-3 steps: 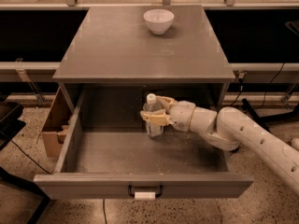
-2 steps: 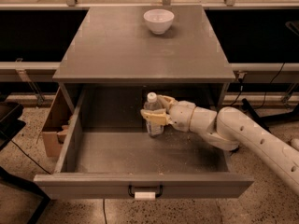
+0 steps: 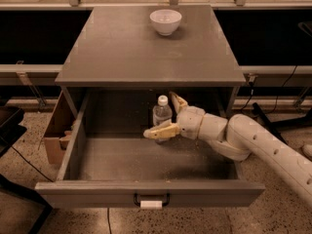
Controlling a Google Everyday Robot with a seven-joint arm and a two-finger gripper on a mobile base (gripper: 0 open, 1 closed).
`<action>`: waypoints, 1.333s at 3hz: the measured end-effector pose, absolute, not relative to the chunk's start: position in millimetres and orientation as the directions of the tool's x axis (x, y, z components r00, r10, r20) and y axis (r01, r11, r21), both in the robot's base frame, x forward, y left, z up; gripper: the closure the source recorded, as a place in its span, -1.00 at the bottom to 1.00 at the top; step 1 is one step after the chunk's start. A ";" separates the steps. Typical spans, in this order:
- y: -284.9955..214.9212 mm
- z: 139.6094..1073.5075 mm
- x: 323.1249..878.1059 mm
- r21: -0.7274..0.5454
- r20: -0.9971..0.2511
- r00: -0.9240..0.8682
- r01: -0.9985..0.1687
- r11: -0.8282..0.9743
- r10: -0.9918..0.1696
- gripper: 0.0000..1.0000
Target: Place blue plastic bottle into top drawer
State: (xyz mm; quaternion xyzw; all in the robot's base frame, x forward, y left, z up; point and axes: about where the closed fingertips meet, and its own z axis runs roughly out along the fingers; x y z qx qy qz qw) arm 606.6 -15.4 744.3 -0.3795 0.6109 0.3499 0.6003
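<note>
While the small clear plastic bottle with a white screw cap (image 3: 162, 113) stands upright in the wide, shallow grey top drawer (image 3: 122, 162), just under the middle of the counter's front edge, the cream two-finger gripper (image 3: 159, 115) is seen with fingers spread apart on either side of it. A clean release is judged best: the fingers should be drawn straight back rightward, so the bottle is not tipped.
</note>
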 end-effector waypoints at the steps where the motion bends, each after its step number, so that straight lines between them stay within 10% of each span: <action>1: -21.8 758.0 585.9 -0.017 -1.000 0.013 -0.883 0.469 -0.012 -1.00; 4: -82.4 832.1 474.2 -0.183 -0.954 0.043 -0.868 0.462 -0.297 -1.00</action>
